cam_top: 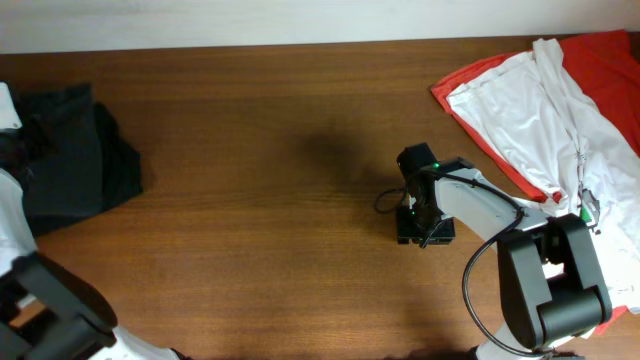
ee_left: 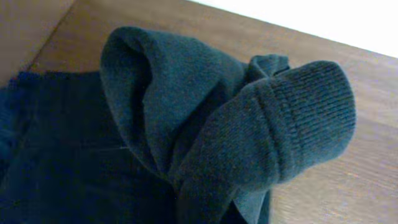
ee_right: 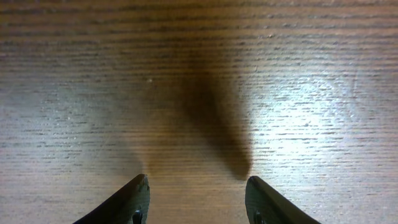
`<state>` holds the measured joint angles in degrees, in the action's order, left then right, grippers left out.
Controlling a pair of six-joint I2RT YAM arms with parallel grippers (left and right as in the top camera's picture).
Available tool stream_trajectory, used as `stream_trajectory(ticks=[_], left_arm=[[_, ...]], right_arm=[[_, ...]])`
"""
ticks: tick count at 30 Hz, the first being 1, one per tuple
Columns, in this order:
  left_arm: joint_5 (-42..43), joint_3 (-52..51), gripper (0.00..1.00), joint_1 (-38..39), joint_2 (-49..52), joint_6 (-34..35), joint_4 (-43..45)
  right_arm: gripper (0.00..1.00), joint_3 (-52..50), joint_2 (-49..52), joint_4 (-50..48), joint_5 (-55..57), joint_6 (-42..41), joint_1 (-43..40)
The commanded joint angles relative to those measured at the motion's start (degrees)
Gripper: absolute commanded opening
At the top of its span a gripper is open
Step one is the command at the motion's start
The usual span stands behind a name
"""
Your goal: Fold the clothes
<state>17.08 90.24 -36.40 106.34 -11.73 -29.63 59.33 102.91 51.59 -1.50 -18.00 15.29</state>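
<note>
Task stage: early, only dark clothing folded. Plain dark soft T-shirt lies folded at the far left edge of the brown wooden table. In the left wrist view part of it lies flat while a ribbed hem or cuff stands bunched in a rumpled lump close to the lens. White T-shirt lies spread and creased on top of a red-orange T-shirt at the far right corner, both loose and unfolded, well apart from the dark one. Right gripper hangs over bare wood mid-table, fingers half open, nothing between them. Left arm reaches in at the left edge by the dark shirt. Its fingers do not show, cloth fills the wrist view, but that pincer grips the dark shirt. Judgement: the white and red-orange T-shirts are left to fold. The dark one looks like the piece in hand.
</note>
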Motion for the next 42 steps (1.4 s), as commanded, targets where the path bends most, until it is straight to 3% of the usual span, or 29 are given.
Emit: stream_trajectory(ticks=[1,2,3,4,6,9,11,12,13,16,18,21,23,26,29,32,34,37,40,42], left_arm=[[-0.8,1.1,0.01,-1.2,4.1,0.3,4.3],[-2.0,1.1,0.01,-2.0,4.6,0.3,7.3],[-2.0,1.1,0.12,-2.6,4.7,0.3,10.1],[-2.4,1.1,0.99,-3.5,4.7,0.4,13.7],[-3.3,3.0,0.99,-5.5,4.6,1.9,15.9],[-2.6,14.8,0.99,-5.9,3.5,5.1,9.6],[8.9,19.6,0.99,-4.1,2.3,5.1,6.4],[11.9,19.6,0.99,-3.0,2.1,5.2,6.0],[12.4,19.5,0.99,1.6,2.3,6.1,2.6],[7.0,19.5,0.99,14.0,3.3,6.1,-3.7],[3.1,19.5,0.99,23.9,5.5,6.1,-9.7],[1.8,19.5,0.99,34.8,11.2,6.1,-22.1],[-5.9,19.5,0.99,39.7,15.0,6.1,-36.7],[-9.0,19.5,0.99,41.5,15.5,6.1,-56.8],[-9.0,19.5,0.99,41.1,15.5,6.1,-67.1],[-9.0,9.7,0.99,41.1,8.0,6.6,-65.0],[-9.0,-1.9,0.99,41.1,-3.1,8.9,-55.7],[-9.6,-27.4,0.99,41.1,-34.9,9.7,-30.6],[-9.6,-45.7,0.99,41.1,-69.4,9.8,-13.4],[-9.4,-47.5,0.99,41.1,-82.8,9.8,-13.5]], right_arm=[[0.54,0.2,-0.3,0.7,0.7,-0.3,-0.4],[0.54,0.2,-0.3,1.1,0.7,-0.3,-0.4],[0.54,0.2,-0.3,1.2,0.7,-0.3,-0.4],[0.54,0.2,-0.3,1.2,0.7,-0.3,-0.4],[0.54,0.2,-0.3,1.6,0.7,-0.5,-0.4],[0.54,0.2,-0.3,2.0,0.7,-0.4,-0.4],[0.55,0.2,-0.3,2.0,0.7,-0.4,-0.4],[0.59,0.2,-0.3,1.8,0.6,-0.4,-0.4],[0.69,0.2,-0.3,1.0,-1.1,-0.4,-0.4],[1.00,0.2,-0.3,-0.9,-7.8,-0.4,-0.4],[0.99,0.3,-0.3,-1.5,-9.1,-0.2,-0.4],[0.99,3.6,-0.3,0.5,-9.6,-0.2,-0.6],[0.99,12.2,-0.3,10.5,-9.5,2.7,-3.7],[0.99,18.8,-0.4,25.8,-9.5,4.6,-8.6],[0.99,18.2,-2.1,33.3,-9.7,7.1,-9.5],[0.99,12.3,-15.0,29.9,-9.7,6.8,-9.6],[0.99,5.9,-27.0,22.6,-9.9,5.1,-9.5],[0.99,-6.7,-52.4,8.7,-7.8,5.1,-9.6],[0.99,-13.9,-73.7,5.2,-2.8,5.1,-9.7],[0.99,-13.9,-78.0,5.6,-2.8,5.1,-9.7]])
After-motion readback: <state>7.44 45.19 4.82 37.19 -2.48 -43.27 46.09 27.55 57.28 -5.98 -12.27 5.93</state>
